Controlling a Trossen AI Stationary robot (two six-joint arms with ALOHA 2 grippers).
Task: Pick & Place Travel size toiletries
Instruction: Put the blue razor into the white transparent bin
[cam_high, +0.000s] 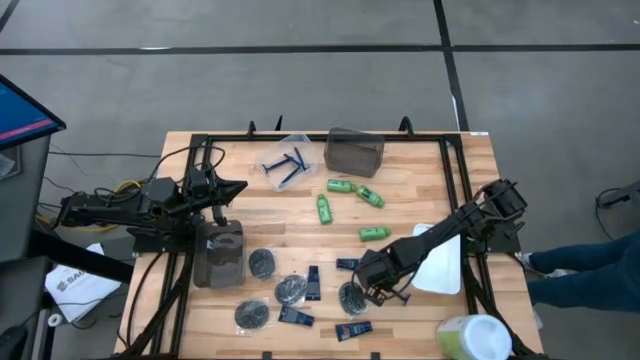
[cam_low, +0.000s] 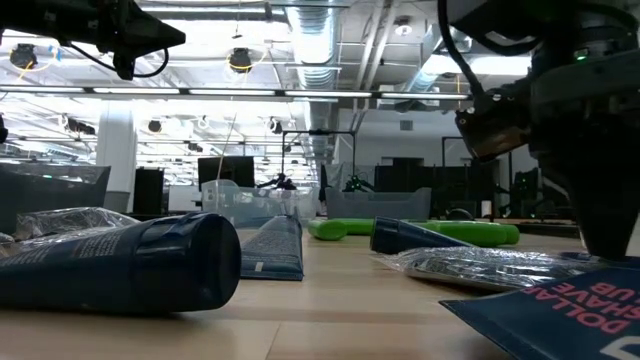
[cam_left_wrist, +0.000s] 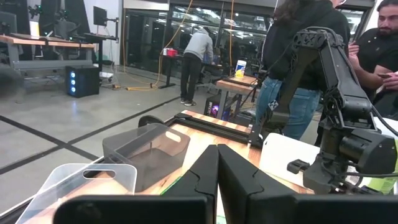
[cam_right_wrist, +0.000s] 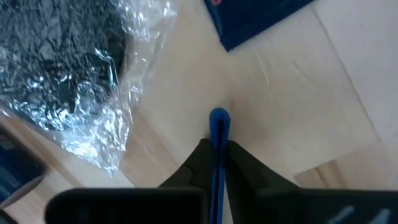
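Observation:
My right gripper (cam_high: 385, 288) points down over the table's near right part and is shut on a thin blue razor (cam_right_wrist: 218, 134). A dark disc in clear wrap (cam_right_wrist: 56, 68) and a navy sachet (cam_right_wrist: 261, 18) lie on the wood beside it. Green mini bottles (cam_high: 343, 186) lie mid-table. More discs (cam_high: 262, 263) and navy sachets (cam_high: 313, 283) lie along the near side. Three blue razors (cam_high: 285, 165) lie in a clear bin at the back. My left gripper (cam_left_wrist: 217, 180) is shut on nothing and held level over the table's left side (cam_high: 235, 190). My right gripper pinches the blue razor's thin shaft (cam_right_wrist: 218, 140) between its two fingers (cam_right_wrist: 245, 163), coming from above and pointing down. The razor runs along the fingers, and its rounded end (cam_right_wrist: 219, 116) sticks out below them toward the wood. Whether that end touches the table, I cannot tell.
A white tray (cam_high: 440, 262) lies right of my right gripper. A grey bin (cam_high: 353, 152) stands at the back and another (cam_high: 220, 255) at the left. A round white-topped tub (cam_high: 472, 338) sits at the near right corner. People stand beyond the table's right side.

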